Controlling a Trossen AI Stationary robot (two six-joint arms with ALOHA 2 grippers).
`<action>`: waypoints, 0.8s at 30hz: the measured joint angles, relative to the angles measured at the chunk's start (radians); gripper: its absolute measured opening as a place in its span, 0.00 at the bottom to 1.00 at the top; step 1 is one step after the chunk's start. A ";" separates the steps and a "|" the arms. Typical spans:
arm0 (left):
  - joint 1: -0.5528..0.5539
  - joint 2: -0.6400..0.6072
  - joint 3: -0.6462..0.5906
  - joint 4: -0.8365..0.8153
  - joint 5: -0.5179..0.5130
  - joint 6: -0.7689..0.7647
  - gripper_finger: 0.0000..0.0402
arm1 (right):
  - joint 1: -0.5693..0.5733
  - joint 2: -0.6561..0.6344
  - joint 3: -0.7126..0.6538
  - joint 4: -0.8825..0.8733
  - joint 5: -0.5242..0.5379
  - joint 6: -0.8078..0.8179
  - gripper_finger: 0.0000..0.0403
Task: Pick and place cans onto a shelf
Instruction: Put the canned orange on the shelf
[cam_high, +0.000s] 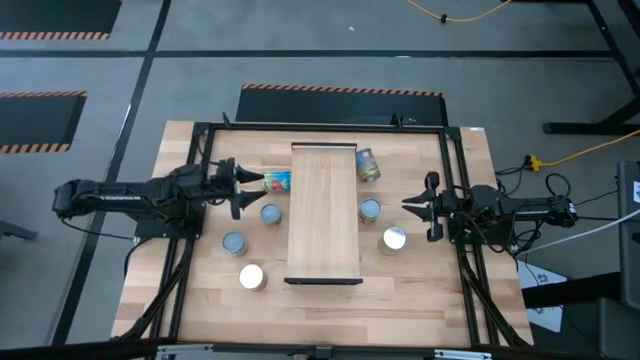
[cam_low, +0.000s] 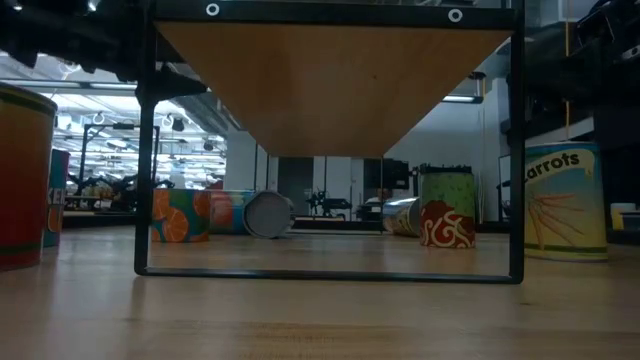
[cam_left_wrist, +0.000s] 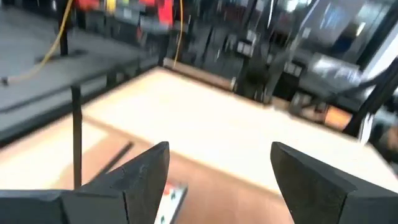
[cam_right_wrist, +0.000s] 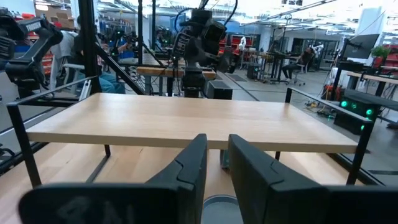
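The shelf (cam_high: 324, 215), a long pale board on a thin black frame, stands mid-table. Several cans stand around it: upright ones to its left (cam_high: 270, 213) (cam_high: 234, 243) (cam_high: 251, 277) and to its right (cam_high: 370, 210) (cam_high: 394, 240). Two colourful cans lie on their sides near its far end (cam_high: 277, 181) (cam_high: 367, 165). My left gripper (cam_high: 250, 192) (cam_left_wrist: 221, 168) stands wide open just left of the lying can, level, pointing at the shelf, nothing between its fingers. My right gripper (cam_high: 407, 206) (cam_right_wrist: 217, 158) waits right of the shelf with a narrow gap between its fingers, a can top (cam_right_wrist: 217, 208) just beyond them.
A black frame (cam_high: 200, 130) runs along the table's far, left and right sides. The shelf's board (cam_low: 330, 80) sits raised on its legs, with open space beneath. Bare tabletop (cam_high: 320, 310) lies near the front edge. The carrots can (cam_low: 565, 200) stands close to the low camera.
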 joint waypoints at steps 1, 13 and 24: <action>-0.009 0.016 0.018 -0.035 -0.008 0.007 0.68 | 0.000 0.000 0.000 0.000 0.000 0.000 0.18; -0.149 0.167 0.171 -0.329 -0.125 0.085 0.68 | 0.000 0.000 0.000 0.000 0.000 0.000 0.18; -0.297 0.316 0.172 -0.331 -0.209 0.131 0.68 | 0.000 0.000 0.000 0.000 0.000 0.000 0.18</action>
